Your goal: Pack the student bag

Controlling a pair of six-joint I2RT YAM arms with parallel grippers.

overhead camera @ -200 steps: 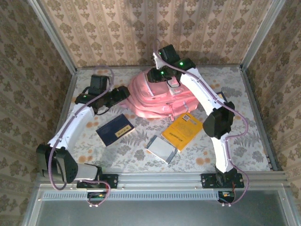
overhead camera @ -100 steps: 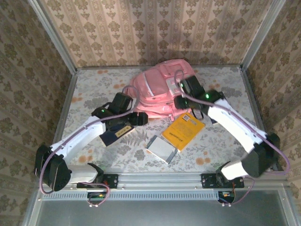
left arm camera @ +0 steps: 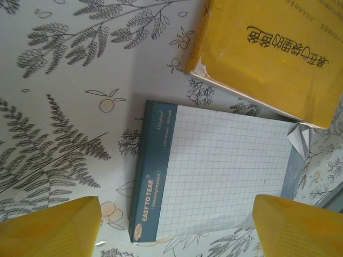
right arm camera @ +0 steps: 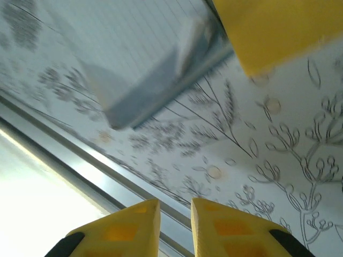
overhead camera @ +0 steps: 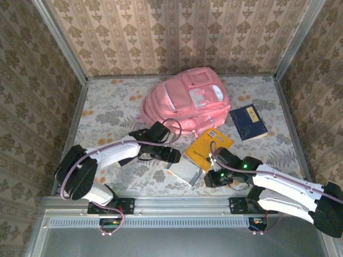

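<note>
The student bag (overhead camera: 187, 101), a large pink backpack, lies at the back middle of the table. In front of it lie a yellow book (overhead camera: 209, 149), a grid notepad (overhead camera: 183, 170) and, to the right, a dark blue book (overhead camera: 248, 122). My left gripper (overhead camera: 172, 156) hovers low just left of the notepad. In the left wrist view the notepad (left arm camera: 214, 166) lies between and beyond the open left gripper (left arm camera: 177, 233), untouched, with the yellow book (left arm camera: 273, 53) above it. My right gripper (overhead camera: 210, 178) sits right of the notepad near the front rail. Its jaws (right arm camera: 176, 225) stand a narrow gap apart, holding nothing.
A metal rail (overhead camera: 182, 202) runs along the table's front edge, close under the right gripper. Patterned walls enclose the table on three sides. Bare flowered tablecloth (overhead camera: 107, 107) spreads left of the bag.
Both arms have swung down from the bag to the front of the table around the notepad. The blue book right of the bag is now in plain view. The right jaws have narrowed.
</note>
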